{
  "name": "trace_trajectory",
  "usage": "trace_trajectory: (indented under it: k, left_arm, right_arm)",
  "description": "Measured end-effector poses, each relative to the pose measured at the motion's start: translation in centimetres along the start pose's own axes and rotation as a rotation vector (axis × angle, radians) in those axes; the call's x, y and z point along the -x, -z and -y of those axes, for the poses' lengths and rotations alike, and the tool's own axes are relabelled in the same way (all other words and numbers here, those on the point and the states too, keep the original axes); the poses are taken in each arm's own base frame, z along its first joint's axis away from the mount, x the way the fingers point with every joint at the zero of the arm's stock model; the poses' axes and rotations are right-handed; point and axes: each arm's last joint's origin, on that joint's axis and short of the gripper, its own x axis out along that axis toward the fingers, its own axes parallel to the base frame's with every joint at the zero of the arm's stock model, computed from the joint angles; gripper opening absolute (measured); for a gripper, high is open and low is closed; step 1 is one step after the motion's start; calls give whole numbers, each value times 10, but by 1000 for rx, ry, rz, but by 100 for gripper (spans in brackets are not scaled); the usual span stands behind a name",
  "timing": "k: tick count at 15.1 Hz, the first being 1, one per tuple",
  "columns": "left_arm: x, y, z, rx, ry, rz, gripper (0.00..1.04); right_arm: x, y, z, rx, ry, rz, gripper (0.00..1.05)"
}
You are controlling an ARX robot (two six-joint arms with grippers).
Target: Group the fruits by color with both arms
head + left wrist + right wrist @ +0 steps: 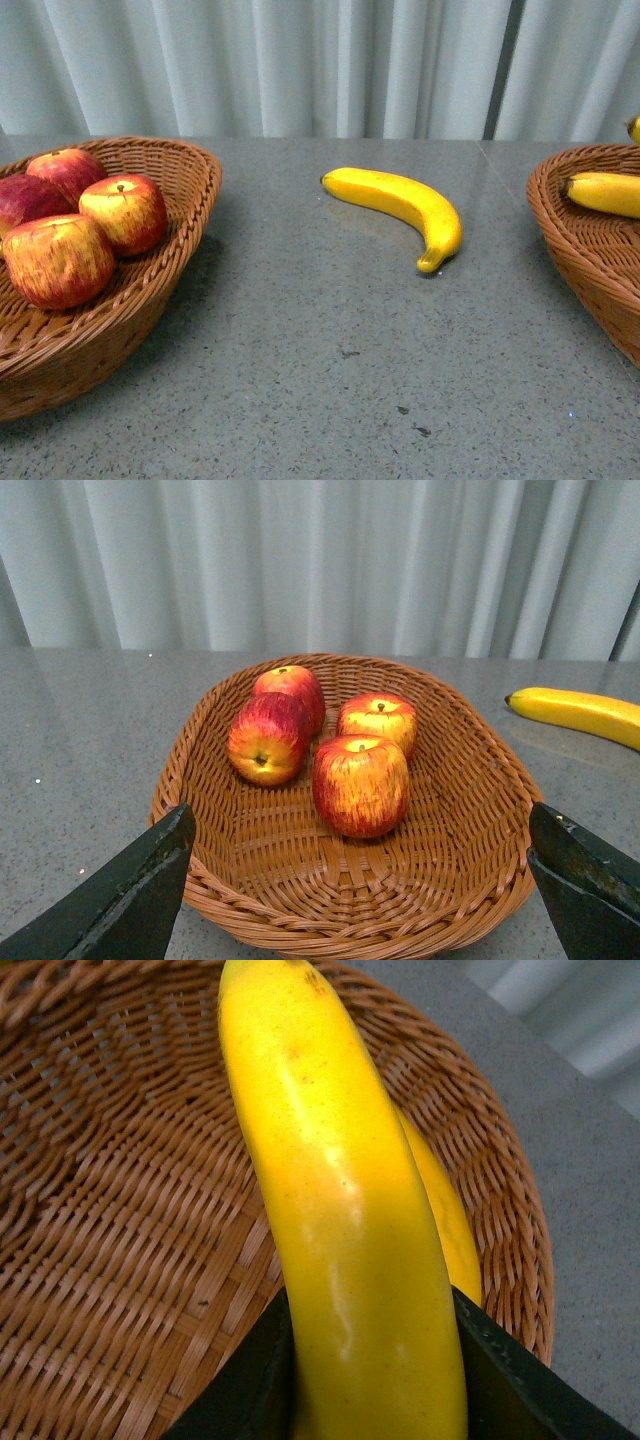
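Only the right wrist view shows the right gripper (375,1390) pinching a banana (335,1190).
Glossy yellow, faintly speckled; left gripper (355,890) spread.

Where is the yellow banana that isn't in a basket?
In the front view, the curved yellow banana lies on the grey table, between the brown wicker basket of red apples at left and another wicker basket at right.

left basket (175,265): four apples (125,212) | table (300,350): loose banana (400,203) | right basket (580,250): second banana (610,193)
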Motion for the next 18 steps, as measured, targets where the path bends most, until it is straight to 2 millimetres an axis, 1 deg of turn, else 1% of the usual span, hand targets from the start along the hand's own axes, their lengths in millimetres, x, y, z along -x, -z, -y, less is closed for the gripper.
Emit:
trace_trajectory:
  k: [1,2,3,5,6,7,9,10,11,12,13,14,15,16,18]
  left_arm:
    - [0,0,0,0,0,0,98]
    - [0,0,0,0,0,0,98]
    - [0,0,0,0,0,0,98]
    - [0,0,0,0,0,0,98]
    - [0,0,0,0,0,0,98]
    - [0,0,0,0,0,0,98]
    - [0,0,0,0,0,0,98]
    - [0,0,0,0,0,0,98]
    - [0,0,0,0,0,0,98]
    - [0,0,0,0,0,0,98]
    - [0,0,0,0,0,0,98]
    - [0,0,0,0,0,0,98]
    - [0,0,0,0,0,0,98]
    - [0,0,0,0,0,0,98]
    - [0,0,0,0,0,0,98]
  right_arm:
    - [0,3,-2,12,-9,-2,48]
    - [0,-5,-5,31,-22,38,61]
    - [-1,-22,-9,44,-28,89,74]
    - [-7,-73,-17,59,-35,203,97]
    - [-16,-100,-29,47,-78,251,98]
    - [-31,-122,-46,40,-134,284,98]
    - [-62,-154,-85,48,-251,303,98]
    - [-81,-163,-105,45,-299,277,98]
    - [-98,-170,-122,44,-340,244,98]
    - [-112,-174,-132,52,-347,218,98]
    - [-138,-172,-145,60,-362,145,98]
    - [-168,-170,-146,39,-330,45,98]
    - [-180,-166,-144,17,-309,-22,98]
    - [-183,-165,-139,9,-285,-66,98]
    - [-187,-159,-136,7,-278,-141,98]
